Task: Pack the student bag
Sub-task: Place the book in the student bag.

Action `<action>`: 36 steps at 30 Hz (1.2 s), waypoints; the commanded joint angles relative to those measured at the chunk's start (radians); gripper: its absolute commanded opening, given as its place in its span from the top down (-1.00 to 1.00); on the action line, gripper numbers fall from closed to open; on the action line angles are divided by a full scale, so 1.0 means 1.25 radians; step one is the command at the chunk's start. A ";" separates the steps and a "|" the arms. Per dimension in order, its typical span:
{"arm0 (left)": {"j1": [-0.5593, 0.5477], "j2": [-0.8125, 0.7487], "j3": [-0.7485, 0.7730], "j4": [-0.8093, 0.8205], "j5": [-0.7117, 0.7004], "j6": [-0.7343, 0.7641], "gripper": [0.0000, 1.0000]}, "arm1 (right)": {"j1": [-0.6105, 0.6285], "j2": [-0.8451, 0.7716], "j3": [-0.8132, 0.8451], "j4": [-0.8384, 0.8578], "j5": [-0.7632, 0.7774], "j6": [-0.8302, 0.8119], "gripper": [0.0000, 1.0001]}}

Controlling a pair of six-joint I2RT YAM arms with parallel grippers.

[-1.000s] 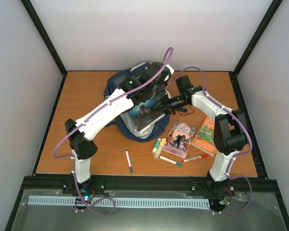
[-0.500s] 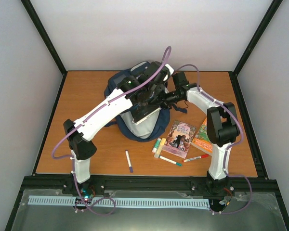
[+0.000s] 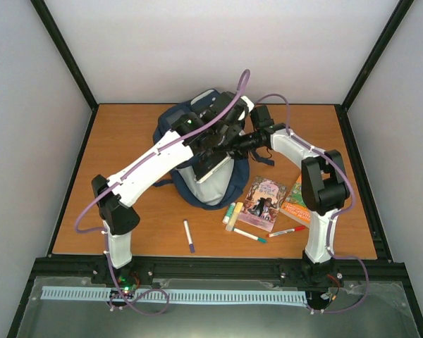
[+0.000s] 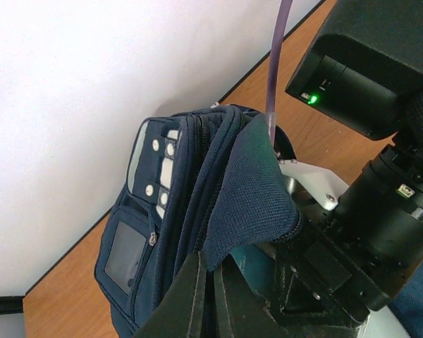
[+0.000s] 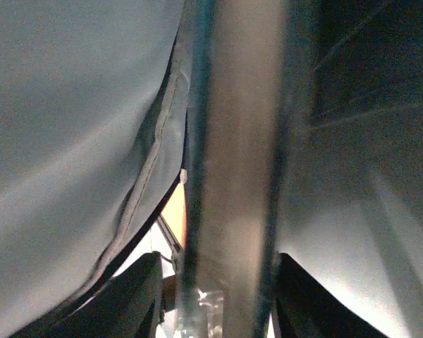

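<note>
Student bag (image 3: 168, 135) sits at the far centre of the wooden table (image 3: 113, 141), mouth facing up and toward the arms, pale lining showing. Both arms reach over it.

Left gripper (image 4: 210, 266): jaws pressed together on a fold of the bag's navy fabric, which stands up as a flap above the fingers. The bag's front pocket with white patches is visible behind it in the left wrist view.

Right gripper (image 5: 218, 262): inside the bag mouth, pale grey fabric on the left side, dark on the right. A flat pale book (image 5: 233, 176) runs edge-on between its two fingers. A sliver of light shows beside one finger. Cannot tell whether the jaws clamp the book or merely flank it. From above, the book (image 3: 211, 167) leans partway into the opening.

On the table right of the bag: a purple-covered book (image 3: 264, 203) and an orange-green book (image 3: 301, 198), side by side. Highlighters (image 3: 232, 214) and two pens (image 3: 250, 235) lie near them. A purple marker (image 3: 188, 236) lies alone, nearer the arm bases.
</note>
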 commanded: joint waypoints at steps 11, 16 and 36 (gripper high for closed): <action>-0.001 -0.117 -0.109 0.132 -0.025 -0.023 0.98 | 0.015 -0.176 -0.104 -0.131 0.127 -0.315 -0.32; 0.000 -0.115 -0.131 0.139 -0.026 -0.037 0.99 | 0.015 -0.246 -0.197 -0.128 0.148 -0.437 -0.30; 0.034 -0.183 -0.230 0.176 0.066 -0.117 0.98 | 0.182 -0.621 -0.479 -0.100 0.475 -1.257 0.45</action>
